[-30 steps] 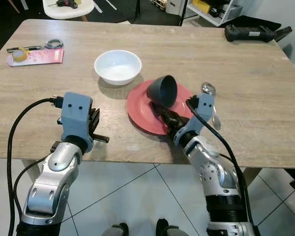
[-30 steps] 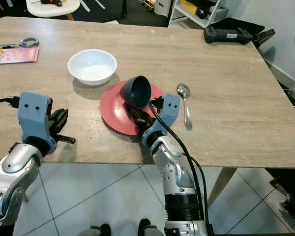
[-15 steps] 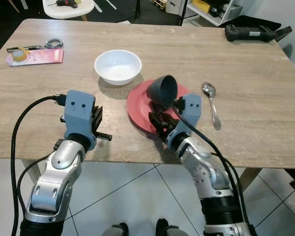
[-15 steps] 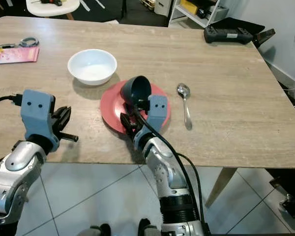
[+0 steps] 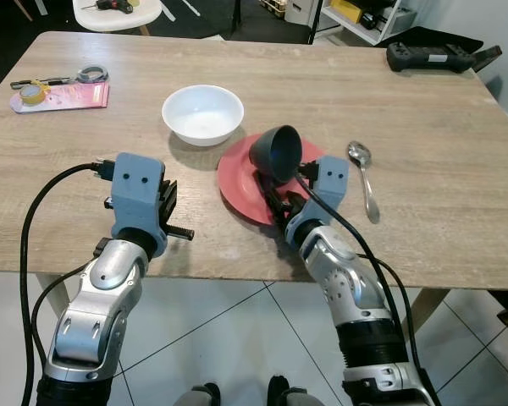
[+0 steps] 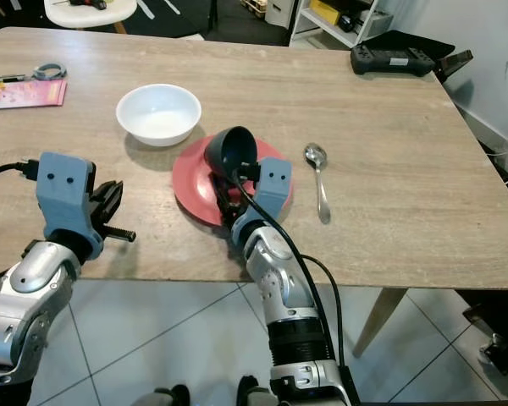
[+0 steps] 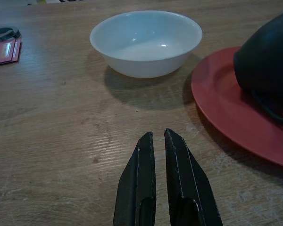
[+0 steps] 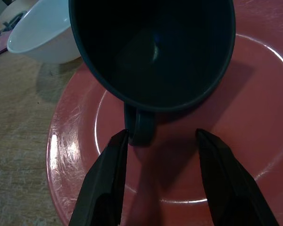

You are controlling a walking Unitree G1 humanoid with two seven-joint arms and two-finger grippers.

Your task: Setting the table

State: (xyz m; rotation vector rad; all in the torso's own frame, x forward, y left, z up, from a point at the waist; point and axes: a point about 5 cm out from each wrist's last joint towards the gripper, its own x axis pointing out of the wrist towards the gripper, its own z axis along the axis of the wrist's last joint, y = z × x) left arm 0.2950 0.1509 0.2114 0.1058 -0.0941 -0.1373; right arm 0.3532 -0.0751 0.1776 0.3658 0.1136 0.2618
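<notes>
A dark blue mug (image 5: 276, 153) lies tipped on the red plate (image 5: 237, 182), its mouth facing me and its handle (image 8: 139, 126) down against the plate. My right gripper (image 8: 161, 136) is open low over the plate's near side, and the handle sits just inside one finger (image 8: 106, 174). In the left eye view that gripper (image 5: 275, 201) is right below the mug. My left gripper (image 7: 156, 135) is shut and empty, hovering over the bare wood left of the plate, pointing toward the white bowl (image 7: 146, 42).
A metal spoon (image 5: 364, 173) lies right of the plate. The white bowl (image 5: 202, 114) stands behind the plate's left side. A pink pad with tape and scissors (image 5: 59, 91) is at the far left, and a black controller (image 5: 432, 57) at the far right corner. The table's front edge (image 5: 237, 271) is close.
My right wrist has swung left, off the spoon and closer in under the mug. The mug has shifted slightly left and turned its mouth more toward me. The left arm edged right.
</notes>
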